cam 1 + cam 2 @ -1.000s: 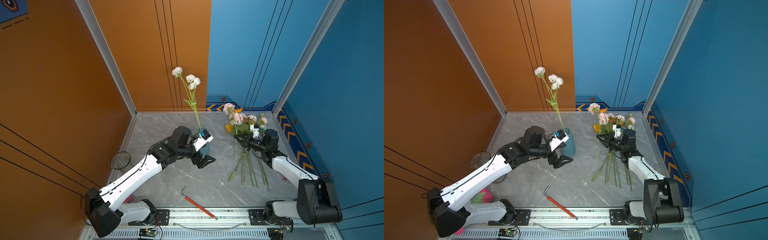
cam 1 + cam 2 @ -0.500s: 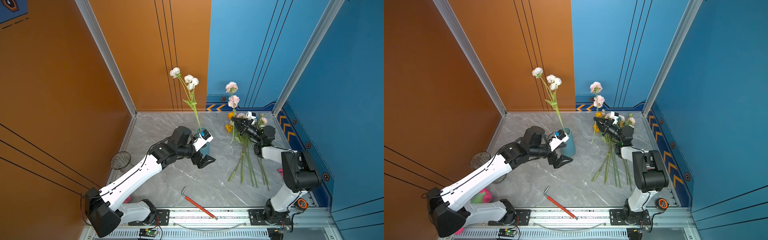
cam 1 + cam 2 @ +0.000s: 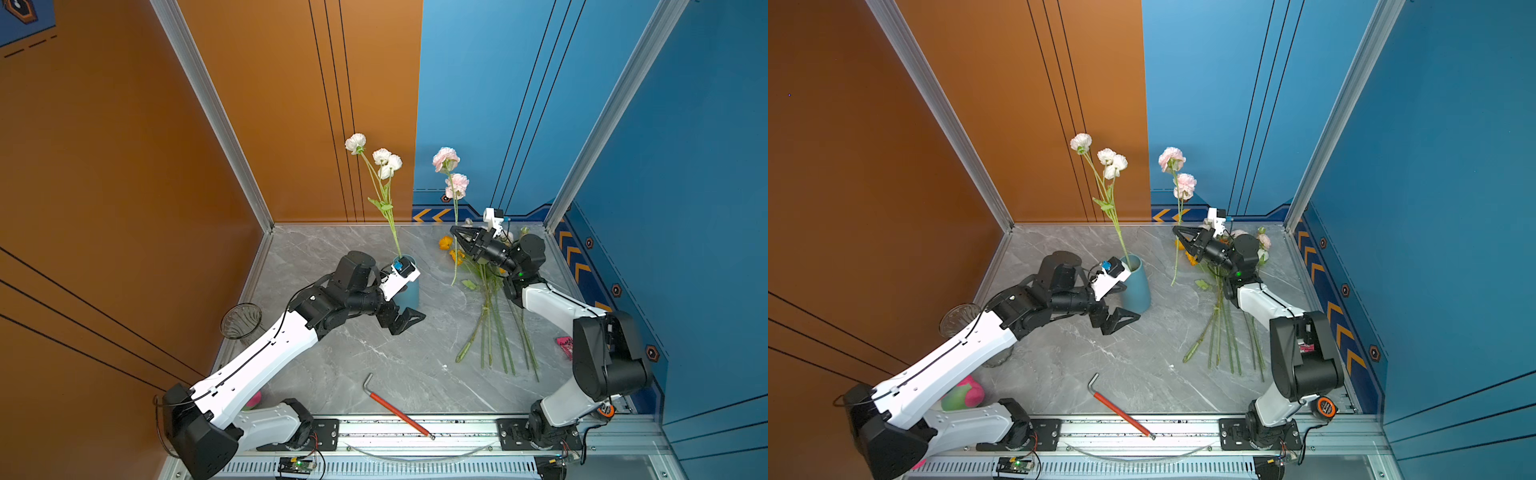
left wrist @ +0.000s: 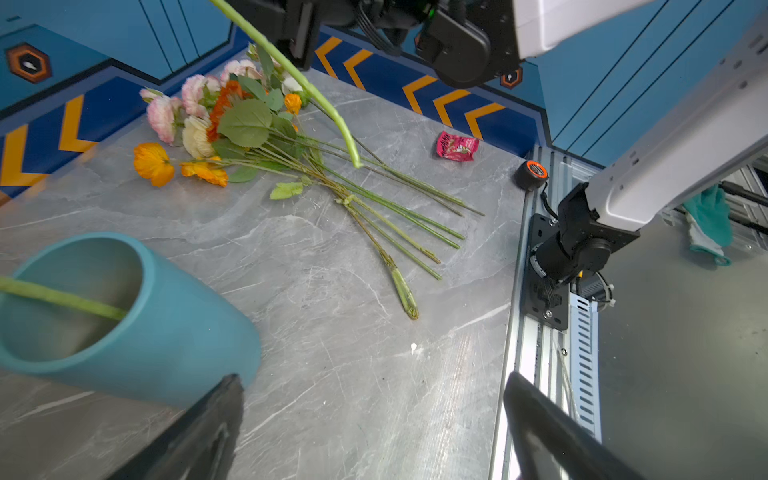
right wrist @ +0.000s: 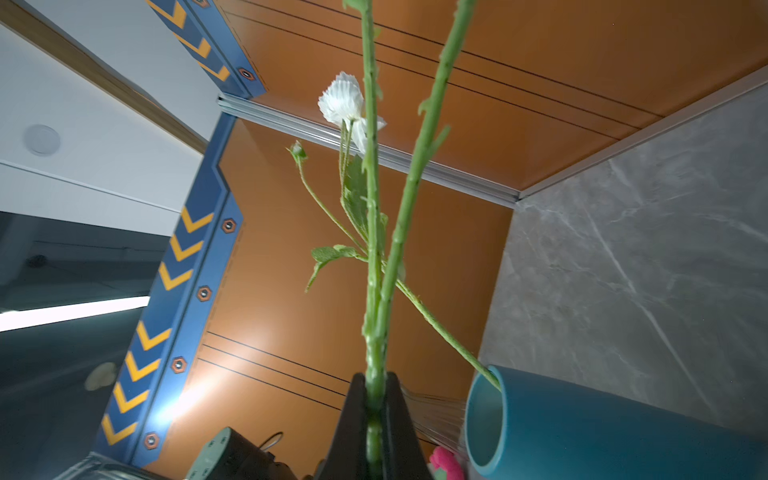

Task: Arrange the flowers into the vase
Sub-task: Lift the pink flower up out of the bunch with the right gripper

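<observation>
One pink stem (image 3: 457, 185) raised, right jaws clamped on it; left jaws wide, empty; one white stem (image 3: 387, 165) in vase (image 3: 1138, 291).

In a top view the left wrist camera mount (image 3: 400, 277) covered most of the vase (image 3: 409, 294). There the right gripper (image 3: 456, 233) and its arm also hid most blooms of the flowers (image 3: 485, 309) lying on the table (image 3: 374, 365). In the right wrist view the held stem (image 5: 371, 166) ran off the picture's edge, so we saw none of its blooms there. In the left wrist view the edges cut off the left gripper (image 4: 372, 376) and the vase. The left arm (image 3: 946, 365) hid part of a clear glass (image 3: 957, 318) and of a pink and green soft thing (image 3: 963, 395), which we could not identify
</observation>
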Robot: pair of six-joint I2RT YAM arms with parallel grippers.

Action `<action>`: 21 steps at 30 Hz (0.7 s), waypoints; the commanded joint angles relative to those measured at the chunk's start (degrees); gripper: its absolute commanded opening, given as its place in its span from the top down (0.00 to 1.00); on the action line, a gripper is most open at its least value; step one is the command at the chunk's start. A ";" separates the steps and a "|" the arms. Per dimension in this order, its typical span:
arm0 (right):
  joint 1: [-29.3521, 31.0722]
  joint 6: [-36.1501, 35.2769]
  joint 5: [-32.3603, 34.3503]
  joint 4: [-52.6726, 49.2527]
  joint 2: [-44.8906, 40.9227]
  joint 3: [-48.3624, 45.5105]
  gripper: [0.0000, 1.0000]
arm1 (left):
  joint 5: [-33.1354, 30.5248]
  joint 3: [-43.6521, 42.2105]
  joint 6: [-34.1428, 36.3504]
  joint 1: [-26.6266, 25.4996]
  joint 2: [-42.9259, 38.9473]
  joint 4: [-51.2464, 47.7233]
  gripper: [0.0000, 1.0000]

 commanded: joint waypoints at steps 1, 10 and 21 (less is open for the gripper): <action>3.75 -28.68 10.91 -31.26 -7.09 7.04 1.00 | 3.60 0.79 -1.27 4.99 -2.67 1.86 0.02; 13.60 -39.46 34.75 -37.53 -8.64 13.38 1.00 | 12.69 -2.40 -8.01 16.65 -5.57 11.15 0.02; 24.21 -45.86 55.74 -29.27 -3.06 16.20 1.00 | 16.24 -3.66 -11.91 21.44 -5.68 15.58 0.02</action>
